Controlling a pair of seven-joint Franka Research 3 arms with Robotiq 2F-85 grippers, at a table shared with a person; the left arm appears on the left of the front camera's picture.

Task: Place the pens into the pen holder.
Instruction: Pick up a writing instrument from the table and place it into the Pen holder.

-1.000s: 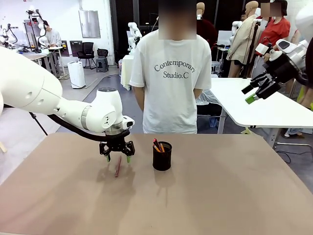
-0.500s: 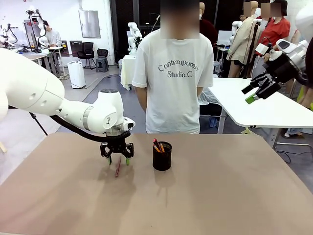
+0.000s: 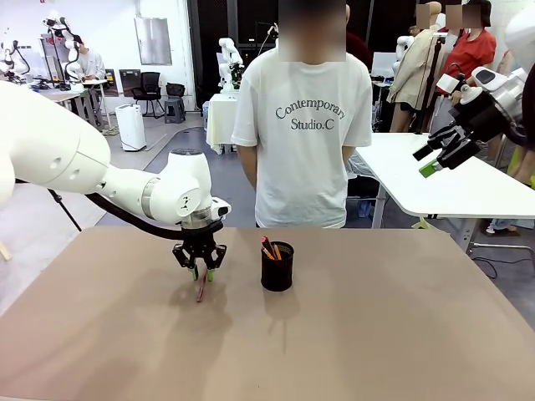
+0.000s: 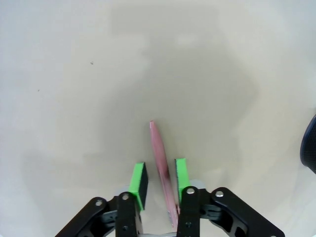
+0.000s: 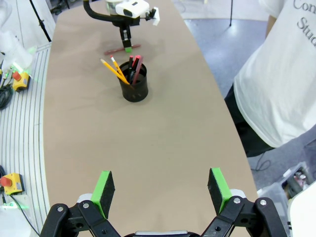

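- The left claw (image 3: 200, 272) has narrowed over the last second: it stood wide over the pink pen (image 3: 201, 288) and now its green pads (image 4: 139, 178) straddle it closely.
- In the left wrist view the pen (image 4: 160, 163) runs between the pads, nearer one of them; a sliver of counter (image 3: 351, 334) shows on the other side, so the claw is part-closed around the pen and I cannot tell that it grips yet.
- The arm has barely shifted; only the fingers have come in. The pen lies flat on the counter, just left of the holder (image 3: 277, 266), where it lay before.
- My reading: this is the grasp of the last loose pen. Once the pads bite, a lift and a short carry to the holder are left.
- The holder (image 5: 133, 83) has a yellow pen (image 5: 114, 70) and a red one (image 5: 136, 67) leaning in it, plus more sticks I cannot count for sure.
- The right claw (image 5: 161, 190) hangs wide open and empty, high and well apart from the work; in the front view it (image 3: 436, 159) sits far right.
- Hidden: the pen's near end runs under the claw body in the wrist view, and the holder shows there as a dark sliver at the edge.
- A person stands at the far side, hands out of sight.
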